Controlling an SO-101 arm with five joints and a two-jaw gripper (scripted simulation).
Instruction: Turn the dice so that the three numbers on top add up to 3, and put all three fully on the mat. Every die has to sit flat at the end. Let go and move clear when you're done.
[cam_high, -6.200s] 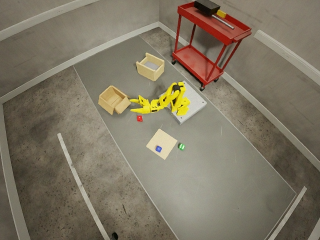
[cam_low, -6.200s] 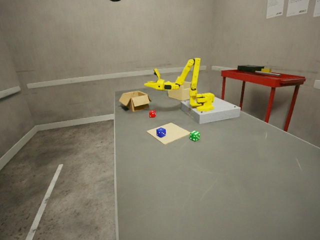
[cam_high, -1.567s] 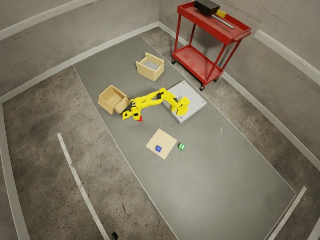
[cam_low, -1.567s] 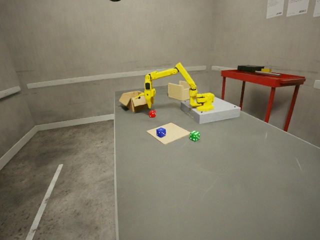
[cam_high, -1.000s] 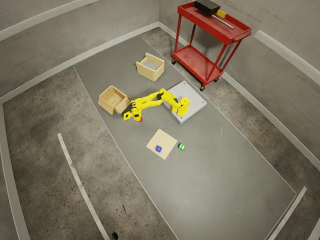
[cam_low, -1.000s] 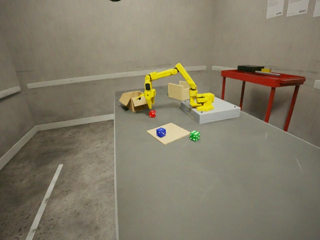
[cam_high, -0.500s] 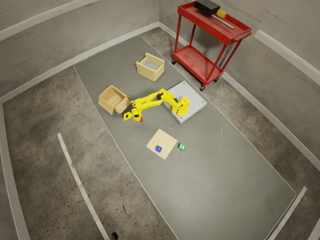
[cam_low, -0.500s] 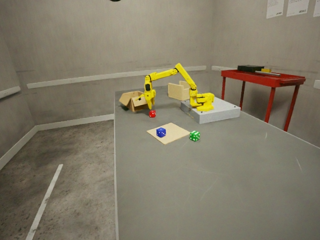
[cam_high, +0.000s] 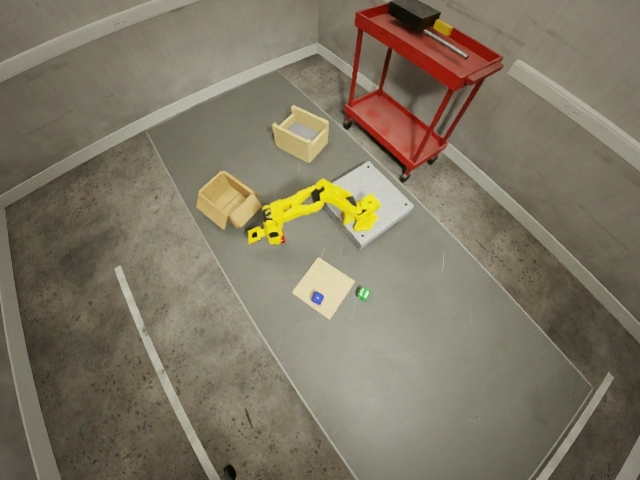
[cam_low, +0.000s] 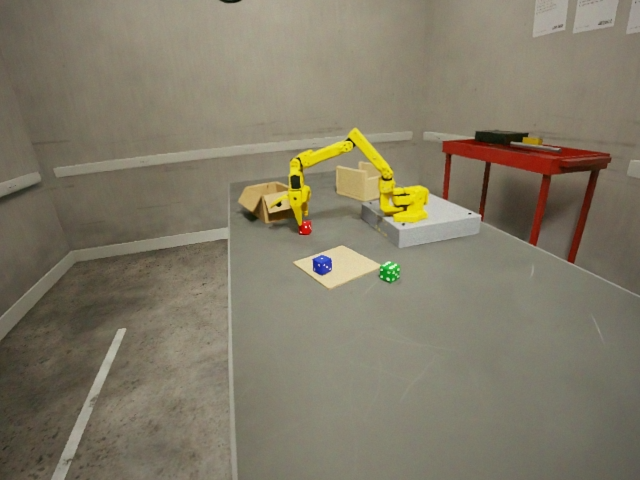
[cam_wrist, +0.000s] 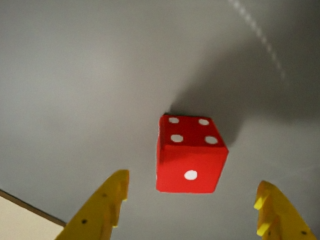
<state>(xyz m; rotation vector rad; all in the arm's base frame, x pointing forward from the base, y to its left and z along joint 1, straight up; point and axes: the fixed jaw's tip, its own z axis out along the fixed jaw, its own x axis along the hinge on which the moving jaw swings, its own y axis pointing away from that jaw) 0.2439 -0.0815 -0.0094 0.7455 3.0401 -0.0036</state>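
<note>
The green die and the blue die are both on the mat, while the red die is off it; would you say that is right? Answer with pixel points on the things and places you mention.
Not quite: the green die (cam_high: 363, 293) (cam_low: 389, 271) is off the mat (cam_high: 330, 281) (cam_low: 348, 263) (cam_wrist: 22, 221), just beside it, as the top view shows. The blue die (cam_high: 317, 298) (cam_low: 322, 264) is on it and the red die (cam_high: 282, 239) (cam_low: 306, 227) (cam_wrist: 192, 162) off it.

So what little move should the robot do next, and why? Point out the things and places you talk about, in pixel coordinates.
I think the gripper (cam_high: 263, 239) (cam_low: 287, 215) (cam_wrist: 192, 181) should ease down a bit around the red die (cam_high: 282, 239) (cam_low: 305, 227) (cam_wrist: 187, 162), before squeezing. It's open, with a gap on each side of the die, and that die isn't on the mat (cam_high: 330, 281) (cam_low: 346, 266) (cam_wrist: 25, 222).
</note>
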